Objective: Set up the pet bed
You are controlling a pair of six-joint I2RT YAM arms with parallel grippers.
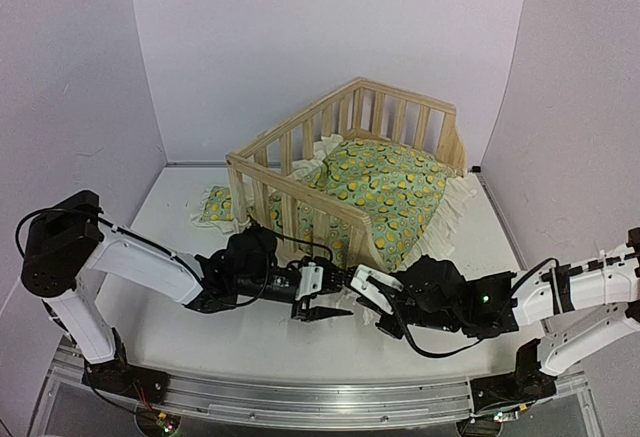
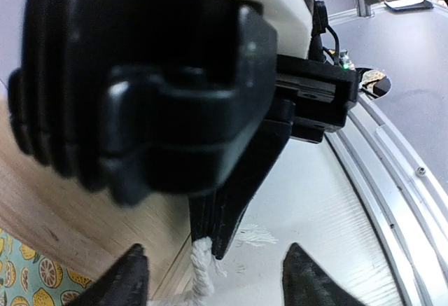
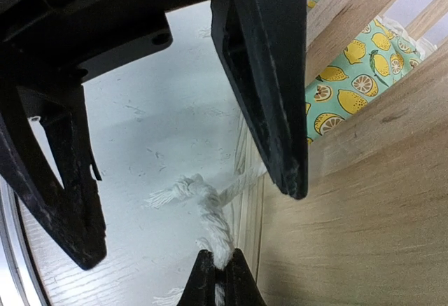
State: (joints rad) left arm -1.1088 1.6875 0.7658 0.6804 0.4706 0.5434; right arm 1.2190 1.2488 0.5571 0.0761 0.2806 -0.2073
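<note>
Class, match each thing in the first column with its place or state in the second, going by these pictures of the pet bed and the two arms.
Column one:
1. cushion
2. small pillow
3. left gripper
4. right gripper

Column two:
a. open
b. on the table, outside the wooden frame
c. shut on a white rope
d. inside the wooden frame

Pairs: 1-d, 2-b, 3-a, 4-c

The white table (image 1: 160, 307) bears the pet bed (image 1: 352, 172) centrally, a small pillow (image 1: 213, 207) to its left, a frayed rope (image 3: 210, 215) at its near side.
</note>
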